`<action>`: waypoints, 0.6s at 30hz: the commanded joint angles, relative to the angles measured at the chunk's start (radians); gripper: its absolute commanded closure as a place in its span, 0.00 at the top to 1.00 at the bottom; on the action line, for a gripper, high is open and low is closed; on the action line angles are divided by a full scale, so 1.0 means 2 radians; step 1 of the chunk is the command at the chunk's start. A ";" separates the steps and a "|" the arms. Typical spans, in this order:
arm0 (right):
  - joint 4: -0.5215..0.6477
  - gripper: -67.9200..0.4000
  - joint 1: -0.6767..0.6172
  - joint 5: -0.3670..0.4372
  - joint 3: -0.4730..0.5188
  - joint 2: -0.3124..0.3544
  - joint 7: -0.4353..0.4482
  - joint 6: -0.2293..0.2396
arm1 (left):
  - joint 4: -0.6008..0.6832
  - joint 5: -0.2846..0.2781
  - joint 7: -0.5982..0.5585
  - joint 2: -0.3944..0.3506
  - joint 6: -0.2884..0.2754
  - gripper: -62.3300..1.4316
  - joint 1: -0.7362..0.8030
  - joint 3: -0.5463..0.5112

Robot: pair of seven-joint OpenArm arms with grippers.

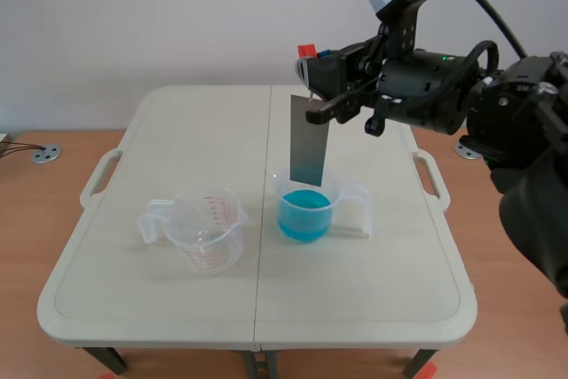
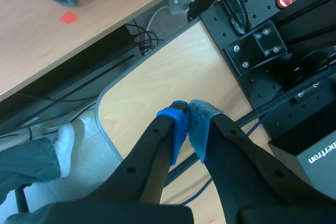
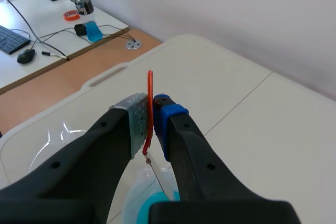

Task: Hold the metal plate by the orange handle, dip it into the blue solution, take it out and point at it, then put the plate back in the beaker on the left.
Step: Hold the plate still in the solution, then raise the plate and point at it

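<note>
While the left gripper (image 2: pixel 188 124) has its two pads pressed together with nothing between them, above a light wooden board, the white table (image 1: pixel 177 308) holds a clear empty beaker (image 1: pixel 209 228) on its left part. Just to the right of it, not touching, stands a second beaker (image 1: pixel 306 210) with the blue solution (image 1: pixel 304 219) in it. The metal plate (image 1: pixel 309 139) hangs straight up and down over that second beaker, its low end at the beaker's mouth. The right gripper (image 3: pixel 151 121) is squeezed tight on the thin orange handle (image 3: pixel 149 85) at the plate's top.
</note>
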 commanded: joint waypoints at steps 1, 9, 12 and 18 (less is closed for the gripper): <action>0.016 0.03 0.009 0.012 0.006 0.001 0.003 0.007 | 0.004 -0.003 -0.006 0.002 -0.001 0.07 0.005 -0.005; 0.052 0.03 0.009 0.028 0.006 0.001 -0.019 0.007 | 0.005 -0.005 -0.010 -0.010 -0.001 0.07 -0.010 -0.005; 0.067 0.03 0.009 0.035 0.006 0.001 -0.027 0.007 | 0.005 -0.005 -0.011 -0.026 -0.001 0.07 -0.025 -0.005; 0.092 0.03 0.009 0.057 0.006 0.001 -0.047 0.007 | 0.005 -0.025 -0.010 -0.056 -0.002 0.07 -0.068 -0.006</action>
